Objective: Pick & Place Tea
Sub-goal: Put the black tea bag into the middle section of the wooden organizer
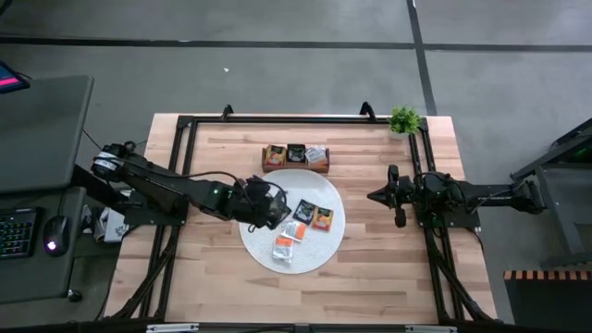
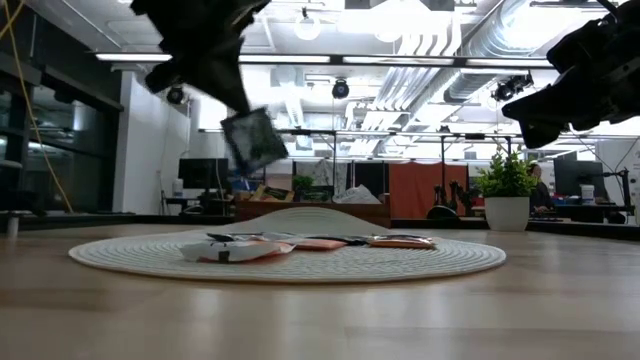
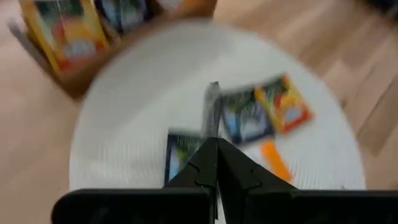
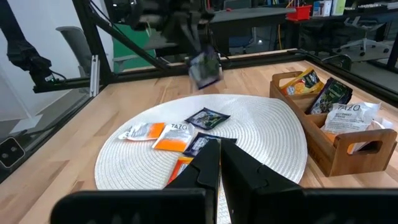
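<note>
Left claw (image 4: 200, 59) aloft over mat (image 4: 261, 134), pinching dark sachet (image 4: 205, 68).

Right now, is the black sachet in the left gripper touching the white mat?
Apart. In the low view the black sachet hangs from the left gripper, with open background between it and the white mat.

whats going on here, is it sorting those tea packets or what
The left gripper has its fingers shut on a dark tea sachet, held in the air above the round white mat. Several more sachets lie on the mat. The wooden tray beyond the mat already holds orange, black and white sachets in its three compartments. The right gripper waits shut, off to the mat's side.
</note>
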`<action>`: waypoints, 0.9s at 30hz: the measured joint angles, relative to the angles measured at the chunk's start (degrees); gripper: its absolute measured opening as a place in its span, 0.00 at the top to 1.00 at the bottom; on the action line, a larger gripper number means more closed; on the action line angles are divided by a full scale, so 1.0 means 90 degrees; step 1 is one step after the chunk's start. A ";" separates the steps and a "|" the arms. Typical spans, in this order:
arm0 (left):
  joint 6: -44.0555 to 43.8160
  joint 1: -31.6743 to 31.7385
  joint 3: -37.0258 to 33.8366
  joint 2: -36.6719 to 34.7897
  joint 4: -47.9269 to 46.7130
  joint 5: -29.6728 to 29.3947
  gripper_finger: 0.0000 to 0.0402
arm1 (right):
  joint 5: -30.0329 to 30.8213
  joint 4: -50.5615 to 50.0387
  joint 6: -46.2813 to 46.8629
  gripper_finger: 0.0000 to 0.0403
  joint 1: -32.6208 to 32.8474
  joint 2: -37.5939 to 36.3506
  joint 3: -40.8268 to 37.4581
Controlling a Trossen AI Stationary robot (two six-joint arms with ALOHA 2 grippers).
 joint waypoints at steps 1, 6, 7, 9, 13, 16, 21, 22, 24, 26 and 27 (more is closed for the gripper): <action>0.0046 0.0041 0.0013 -0.0002 0.0095 -0.0173 1.00 | 0.0000 -0.0002 0.0000 0.97 0.0002 0.0004 0.0000; 0.0293 0.0261 0.0001 0.0005 0.0215 -0.0620 1.00 | 0.0000 0.0000 -0.0002 0.97 0.0002 0.0002 0.0002; 0.0413 0.0307 0.0001 0.0005 0.0325 -0.0629 1.00 | 0.0002 0.0000 -0.0002 0.97 0.0000 0.0002 -0.0001; 0.0692 0.0431 0.0001 0.0005 0.0518 -0.0620 1.00 | 0.0000 0.0000 -0.0002 0.97 0.0001 0.0002 0.0002; 0.1223 0.0797 0.0001 0.0005 0.0891 -0.0506 1.00 | 0.0002 -0.0001 -0.0001 0.97 -0.0001 0.0002 -0.0001; 0.1582 0.1080 0.0001 0.0014 0.1182 -0.0321 1.00 | 0.0002 0.0000 -0.0002 0.97 -0.0001 0.0002 0.0002; 0.1984 0.1533 -0.0200 0.0018 0.1763 -0.0004 1.00 | 0.0002 -0.0001 -0.0002 0.97 -0.0001 0.0002 0.0001; 0.2110 0.1626 -0.0256 0.0022 0.1927 0.0098 1.00 | 0.0000 -0.0002 0.0000 0.97 0.0002 0.0002 -0.0001; 0.2356 0.1793 -0.0367 0.0022 0.2266 0.0291 1.00 | 0.0000 -0.0002 0.0000 0.97 0.0002 0.0002 -0.0001; 0.2533 0.1950 -0.0499 0.0022 0.2583 0.0441 1.00 | 0.0002 -0.0002 -0.0002 0.97 0.0000 0.0002 -0.0001; 0.2588 0.2028 -0.0565 0.0022 0.2700 0.0482 1.00 | 0.0001 -0.0002 -0.0001 0.97 0.0001 0.0002 -0.0001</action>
